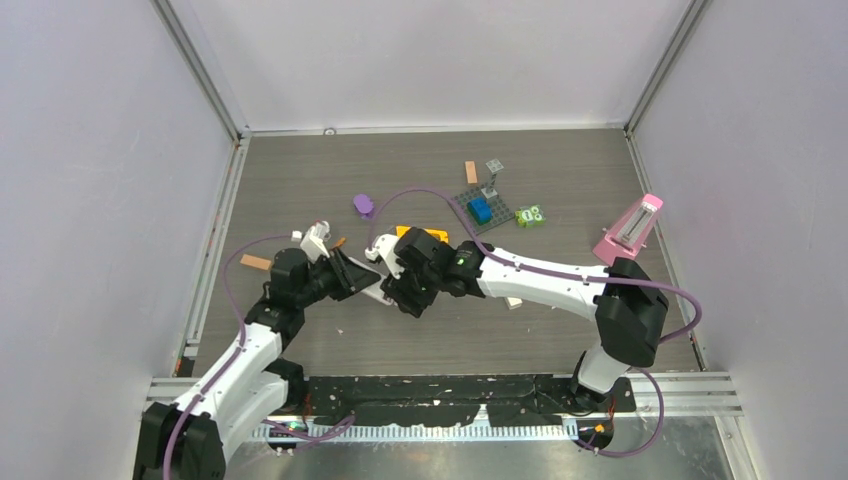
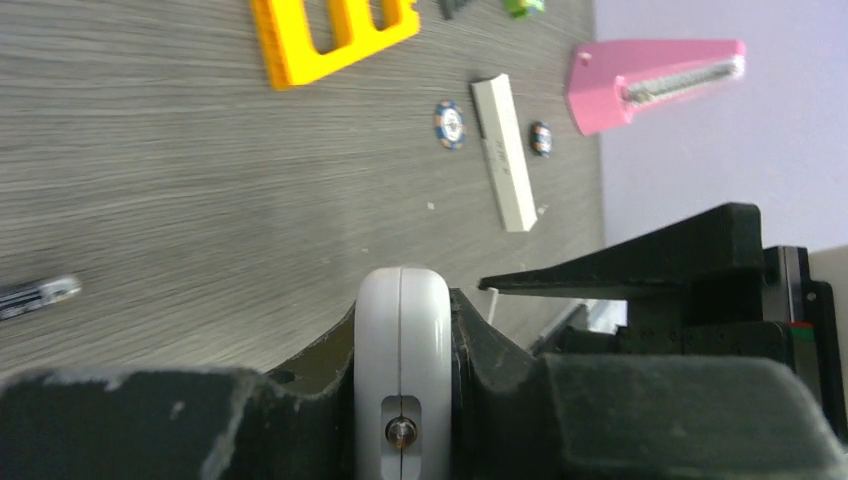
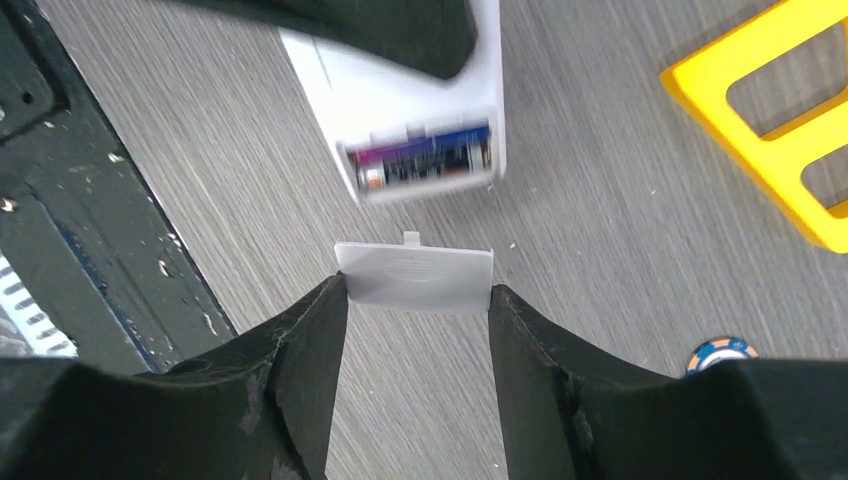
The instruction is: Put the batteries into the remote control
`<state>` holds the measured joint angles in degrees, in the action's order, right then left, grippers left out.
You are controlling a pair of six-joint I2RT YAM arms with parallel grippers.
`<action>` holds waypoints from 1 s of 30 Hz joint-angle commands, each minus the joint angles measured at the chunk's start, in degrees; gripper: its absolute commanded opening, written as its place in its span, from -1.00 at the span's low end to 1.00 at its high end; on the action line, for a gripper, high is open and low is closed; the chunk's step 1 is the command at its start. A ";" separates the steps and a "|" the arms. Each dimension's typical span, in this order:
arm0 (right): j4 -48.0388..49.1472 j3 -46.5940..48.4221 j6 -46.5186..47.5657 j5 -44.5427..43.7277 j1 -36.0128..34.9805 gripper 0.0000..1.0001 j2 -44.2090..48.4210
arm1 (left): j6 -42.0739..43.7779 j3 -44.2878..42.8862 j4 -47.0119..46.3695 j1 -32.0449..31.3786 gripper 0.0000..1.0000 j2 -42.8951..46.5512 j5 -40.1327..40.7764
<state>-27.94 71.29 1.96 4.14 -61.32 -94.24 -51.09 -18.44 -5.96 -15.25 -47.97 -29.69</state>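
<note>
Your left gripper (image 1: 352,277) is pinching the remote (image 2: 401,385) mid-table, and batteries (image 3: 425,160) are sitting in its bay. Your right gripper (image 3: 415,292) is gripping the cover (image 3: 415,278) just beside the bay, so closing is remaining.

White arms (image 1: 540,278), black pincers (image 3: 418,300), purple cables (image 1: 420,192)

Batteries (image 3: 425,162) in the remote control (image 3: 400,105)
</note>
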 commanded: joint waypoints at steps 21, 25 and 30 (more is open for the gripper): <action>-10.02 2.24 6.51 -5.73 1.30 0.35 -14.01 | 7.18 -6.98 22.22 0.03 -1.00 7.81 24.56; -10.17 2.71 6.11 -7.85 1.29 0.58 -13.49 | 7.30 -8.10 23.78 0.02 -1.00 8.13 25.56; -8.12 0.94 0.13 -8.60 1.71 0.69 -9.57 | 8.11 -8.92 24.52 0.04 -1.00 8.15 25.63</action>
<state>-36.58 72.12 6.39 -2.26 -60.12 -107.94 -44.34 -24.25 18.70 -15.25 -40.60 -5.52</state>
